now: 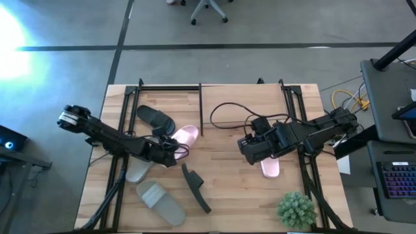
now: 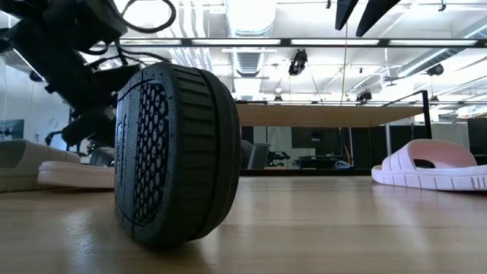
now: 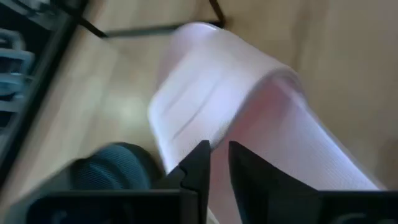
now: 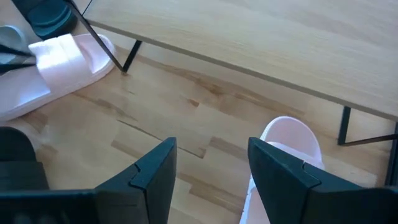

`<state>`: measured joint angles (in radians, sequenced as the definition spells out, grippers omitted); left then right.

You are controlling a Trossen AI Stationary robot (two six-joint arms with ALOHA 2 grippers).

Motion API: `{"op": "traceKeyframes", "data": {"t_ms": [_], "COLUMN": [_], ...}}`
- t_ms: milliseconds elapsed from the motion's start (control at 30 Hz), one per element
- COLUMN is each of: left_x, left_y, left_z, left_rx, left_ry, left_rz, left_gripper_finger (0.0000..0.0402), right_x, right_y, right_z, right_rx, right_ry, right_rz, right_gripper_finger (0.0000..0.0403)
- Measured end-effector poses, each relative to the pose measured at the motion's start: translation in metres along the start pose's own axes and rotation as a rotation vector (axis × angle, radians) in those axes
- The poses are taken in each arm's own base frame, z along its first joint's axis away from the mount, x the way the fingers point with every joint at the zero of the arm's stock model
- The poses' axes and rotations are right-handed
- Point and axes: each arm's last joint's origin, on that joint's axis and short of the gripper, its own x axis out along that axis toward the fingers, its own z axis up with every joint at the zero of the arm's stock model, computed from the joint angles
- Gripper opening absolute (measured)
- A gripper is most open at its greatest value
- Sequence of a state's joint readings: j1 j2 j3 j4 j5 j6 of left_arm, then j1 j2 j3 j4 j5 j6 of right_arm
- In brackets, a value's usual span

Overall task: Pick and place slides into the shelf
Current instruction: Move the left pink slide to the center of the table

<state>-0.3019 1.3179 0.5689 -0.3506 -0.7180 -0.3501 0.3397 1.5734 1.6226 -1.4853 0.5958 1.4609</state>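
Pink rubber under the left gripper (image 1: 170, 153), left of centre in the high view — its fingers (image 3: 200, 163) nearly together over the strap of one pink slide (image 1: 184, 138), though whether they pinch it I cannot tell. The left arm reaches in low from the left edge, stretched rightward across the table (image 1: 221, 188).

Right gripper (image 1: 249, 151), right of centre, fingers (image 4: 155, 168) spread apart and holding nothing; the second pink slide (image 1: 270, 168) lies just below it. The right arm comes in from the right edge, bent toward the middle.

Count of slides, high view: two pink, two pale grey (image 1: 160, 201) at lower left, two black — one (image 1: 155, 117) flat at upper left, one (image 1: 195, 188) on its edge at lower centre, filling the low view's left half.

The shelf (image 4: 261, 37) shows only as a light board on thin black legs in the right wrist view, with one pink slide near each end of it. No readable writing.
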Motion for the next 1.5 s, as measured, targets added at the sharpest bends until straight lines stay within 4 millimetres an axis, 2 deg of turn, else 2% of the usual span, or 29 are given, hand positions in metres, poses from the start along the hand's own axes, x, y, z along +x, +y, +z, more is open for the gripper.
{"op": "traceKeyframes", "data": {"t_ms": [200, 400, 600, 800, 967, 1233, 1367, 1500], "left_x": [-0.005, -0.001, 0.010, 0.026, 0.034, 0.033, 0.026, 0.011], "left_y": [0.004, 0.002, -0.006, -0.005, -0.003, -0.001, 0.003, 0.012], "left_z": [0.005, 0.000, 0.001, 0.008, 0.007, 0.008, 0.012, 0.017], "left_rx": [0.025, 0.065, 0.154, 0.118, 0.164, 0.157, 0.161, 0.166], "left_ry": [-0.040, -0.015, -0.023, -0.016, 0.014, 0.013, 0.022, 0.079], "left_rz": [0.035, 0.033, 0.043, 0.077, 0.098, 0.100, 0.081, 0.084], "left_gripper_finger": [0.0109, 0.0162, 0.0173, 0.0172, 0.0139, 0.0011, 0.0008, 0.0002], "right_x": [0.000, 0.001, 0.002, 0.002, 0.002, 0.002, 0.002, 0.002], "right_y": [0.000, 0.000, 0.000, 0.000, 0.000, 0.000, 0.000, 0.000], "right_z": [0.000, -0.001, -0.001, -0.001, -0.001, -0.001, -0.001, -0.002], "right_rx": [-0.004, -0.014, -0.013, 0.000, 0.001, 0.000, 0.000, -0.001], "right_ry": [0.001, 0.001, 0.002, 0.002, 0.005, 0.005, 0.005, 0.016], "right_rz": [0.000, -0.003, -0.006, -0.006, -0.006, -0.006, -0.006, -0.005], "right_gripper_finger": [0.0189, 0.0189, 0.0190, 0.0190, 0.0190, 0.0189, 0.0189, 0.0189]}}
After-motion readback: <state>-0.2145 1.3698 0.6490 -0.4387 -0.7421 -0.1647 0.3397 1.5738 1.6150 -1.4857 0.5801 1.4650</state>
